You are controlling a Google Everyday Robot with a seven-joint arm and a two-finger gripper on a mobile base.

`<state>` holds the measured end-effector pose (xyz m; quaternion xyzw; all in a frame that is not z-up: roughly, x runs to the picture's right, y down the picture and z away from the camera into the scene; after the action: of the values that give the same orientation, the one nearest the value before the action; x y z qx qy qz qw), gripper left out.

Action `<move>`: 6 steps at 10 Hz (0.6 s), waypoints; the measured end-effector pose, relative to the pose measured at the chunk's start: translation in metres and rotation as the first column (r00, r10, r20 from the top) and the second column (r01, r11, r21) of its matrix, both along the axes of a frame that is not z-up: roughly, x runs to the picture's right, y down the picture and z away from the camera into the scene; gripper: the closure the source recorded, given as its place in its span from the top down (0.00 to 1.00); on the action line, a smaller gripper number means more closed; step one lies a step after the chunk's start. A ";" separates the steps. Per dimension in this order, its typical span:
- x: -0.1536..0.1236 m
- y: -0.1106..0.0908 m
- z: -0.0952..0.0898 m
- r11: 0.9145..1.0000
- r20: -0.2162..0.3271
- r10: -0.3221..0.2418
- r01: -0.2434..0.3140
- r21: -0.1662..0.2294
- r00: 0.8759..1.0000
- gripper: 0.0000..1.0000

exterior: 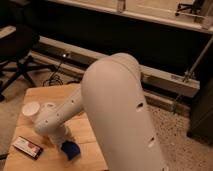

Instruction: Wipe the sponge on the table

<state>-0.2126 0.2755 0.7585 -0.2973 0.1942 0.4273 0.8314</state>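
Note:
The blue sponge [71, 149] lies on the light wooden table [52, 94], near its front edge. My gripper [63, 138] is at the end of the big white arm, pressed down right at the sponge's upper left side. The arm's wrist covers most of the gripper. The arm's bulky white links fill the middle of the view and hide the right part of the table.
A white cup [31, 109] stands on the table's left side, just left of the arm. A dark flat packet [27, 147] lies at the front left corner. An office chair [17, 50] is at the far left, and a long low rail [165, 80] runs behind the table.

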 end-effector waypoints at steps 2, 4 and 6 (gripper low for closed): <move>0.001 -0.014 0.012 1.000 -0.012 0.008 -0.008 0.000 1.000 0.54; 0.008 -0.033 0.028 1.000 -0.033 0.016 -0.016 0.009 0.999 0.54; 0.016 -0.052 0.042 0.999 -0.047 0.033 -0.031 0.027 0.998 0.54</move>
<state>-0.1963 0.2231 0.8005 -0.2792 0.2033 0.4500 0.8235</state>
